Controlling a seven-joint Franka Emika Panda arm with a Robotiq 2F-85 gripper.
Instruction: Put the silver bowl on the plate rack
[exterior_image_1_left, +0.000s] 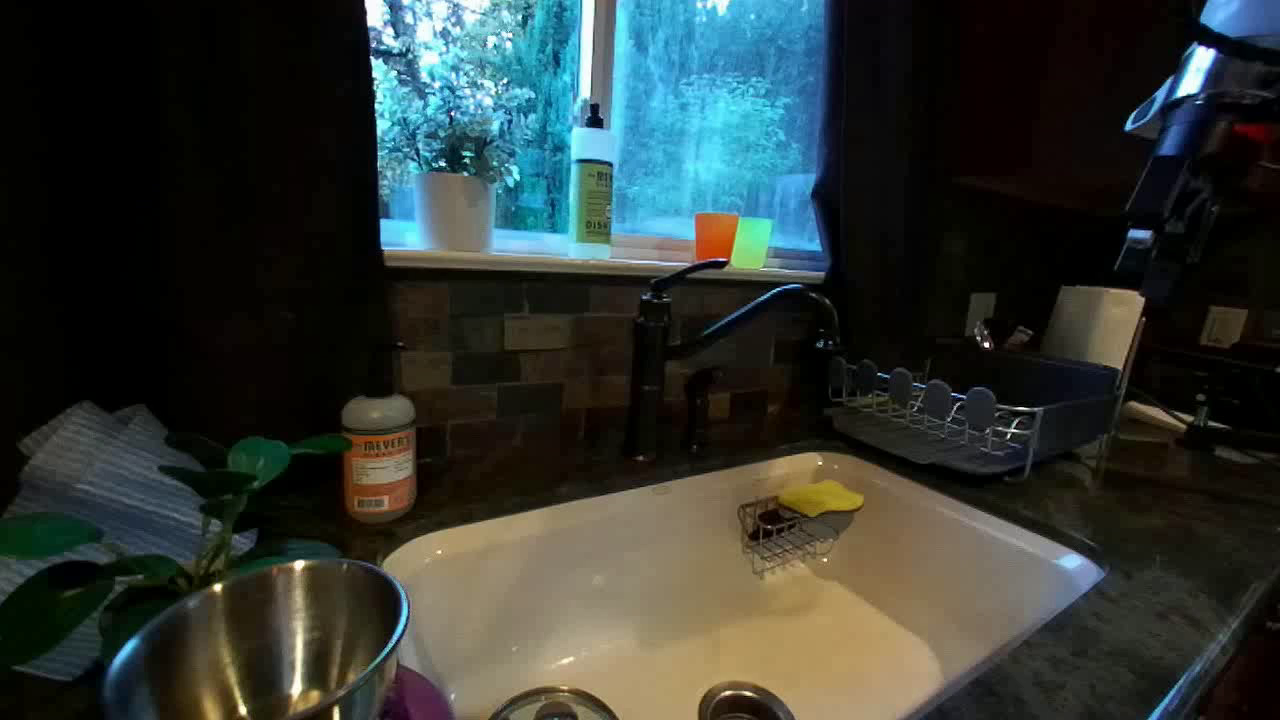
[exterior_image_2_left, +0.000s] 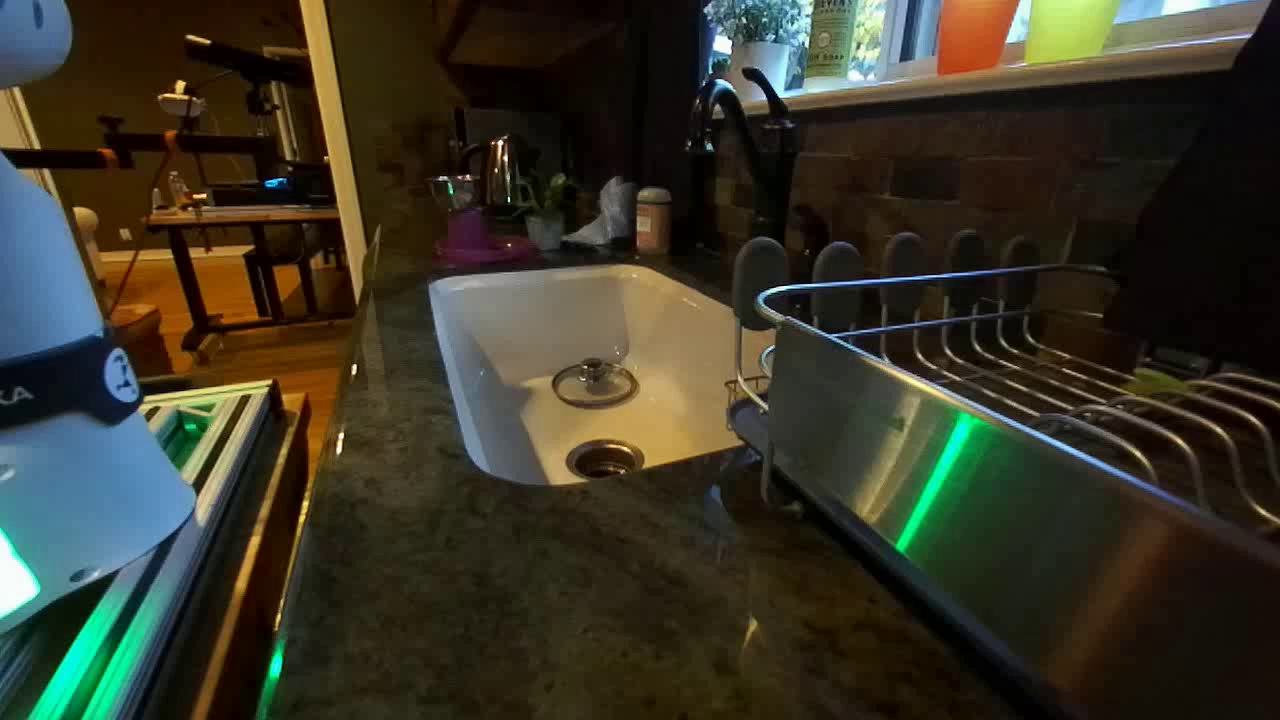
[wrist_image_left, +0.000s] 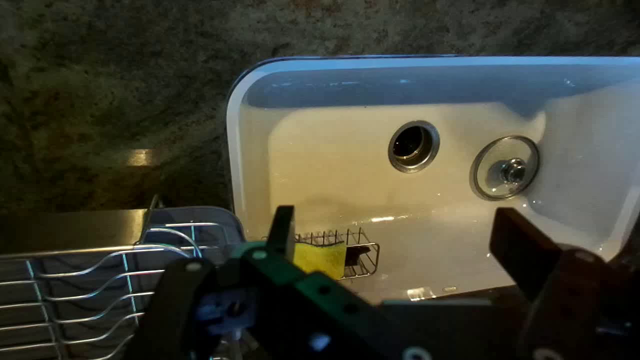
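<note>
The gripper (wrist_image_left: 394, 217), jaws apart, hangs above a dark, mottled countertop (wrist_image_left: 115, 80) surrounding a white sink (wrist_image_left: 330, 155) below a bright window (exterior_image_1_left: 715, 130).

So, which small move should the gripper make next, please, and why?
Probably move the open gripper over the sink toward the bowl. It holds nothing, and the wrist view shows no bowl; in both exterior views the bowl is beyond the sink's end opposite the rack.

Tool (wrist_image_left: 392, 222) spread wide, sink (wrist_image_left: 330, 155) with glass lid (wrist_image_left: 505, 167) near drain (wrist_image_left: 414, 146), yellow sponge (wrist_image_left: 321, 257), plate rack (wrist_image_left: 97, 290) alongside
</note>
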